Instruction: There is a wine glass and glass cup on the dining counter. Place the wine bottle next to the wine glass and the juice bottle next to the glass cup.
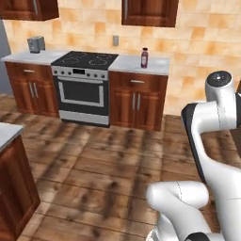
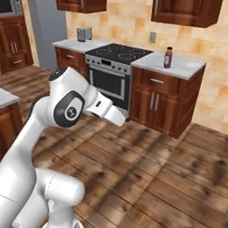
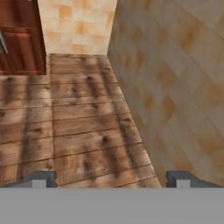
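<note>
The juice bottle [image 1: 144, 58] was seen upright on the far table [image 1: 150, 64] beside the stove [image 1: 84, 84], judged light, rigid, slippery, best gripped mid-body; pincer [image 3: 111, 178] tips apart, empty.

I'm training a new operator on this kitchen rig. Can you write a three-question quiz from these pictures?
1. True or false: the juice bottle stands on the worktop to the right of the stove.
2. The end effector looks at: A) wooden floor and a tiled wall, B) the stove, C) a sink.
3. Fill in: the end effector's fingers stand ____, holding nothing.

Key: 1 true; 2 A; 3 open.
</note>
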You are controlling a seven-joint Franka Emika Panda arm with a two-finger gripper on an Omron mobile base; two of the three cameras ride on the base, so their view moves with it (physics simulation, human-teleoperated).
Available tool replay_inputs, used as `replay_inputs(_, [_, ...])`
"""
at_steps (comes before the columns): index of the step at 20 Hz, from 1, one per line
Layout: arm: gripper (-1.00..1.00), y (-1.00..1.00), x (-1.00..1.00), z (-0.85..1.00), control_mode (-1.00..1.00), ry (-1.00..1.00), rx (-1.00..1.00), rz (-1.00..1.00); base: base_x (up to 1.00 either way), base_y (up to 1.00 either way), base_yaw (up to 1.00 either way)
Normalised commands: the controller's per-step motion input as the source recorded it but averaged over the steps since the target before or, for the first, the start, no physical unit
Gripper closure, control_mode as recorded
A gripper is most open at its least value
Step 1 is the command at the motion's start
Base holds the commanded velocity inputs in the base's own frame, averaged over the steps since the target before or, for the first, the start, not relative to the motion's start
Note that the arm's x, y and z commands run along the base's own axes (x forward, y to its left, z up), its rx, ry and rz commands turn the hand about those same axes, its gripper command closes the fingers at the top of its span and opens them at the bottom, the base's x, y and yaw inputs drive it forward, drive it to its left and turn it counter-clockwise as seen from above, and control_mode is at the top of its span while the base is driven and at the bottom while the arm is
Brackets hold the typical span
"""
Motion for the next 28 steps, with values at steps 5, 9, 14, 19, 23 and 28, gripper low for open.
replay_inputs(5, [-1.00, 0.00, 0.00, 0.00, 1.00, 0.00, 0.00, 0.00, 1.00, 0.02, -0.26])
replay_inputs(9, [-1.00, 0.00, 0.00, 0.00, 1.00, 0.00, 0.00, 0.00, 1.00, 0.17, -0.33])
replay_inputs(14, [-1.00, 0.00, 0.00, 0.00, 1.00, 0.00, 0.00, 0.00, 1.00, 0.34, -0.31])
replay_inputs(19, [-1.00, 0.00, 0.00, 0.00, 1.00, 0.00, 0.00, 0.00, 1.00, 0.50, -0.24])
replay_inputs(23, [-1.00, 0.00, 0.00, 0.00, 1.00, 0.00, 0.00, 0.00, 1.00, 0.62, -0.20])
replay_inputs(28, [-1.00, 0.00, 0.00, 0.00, 1.00, 0.00, 0.00, 0.00, 1.00, 0.43, -0.15])
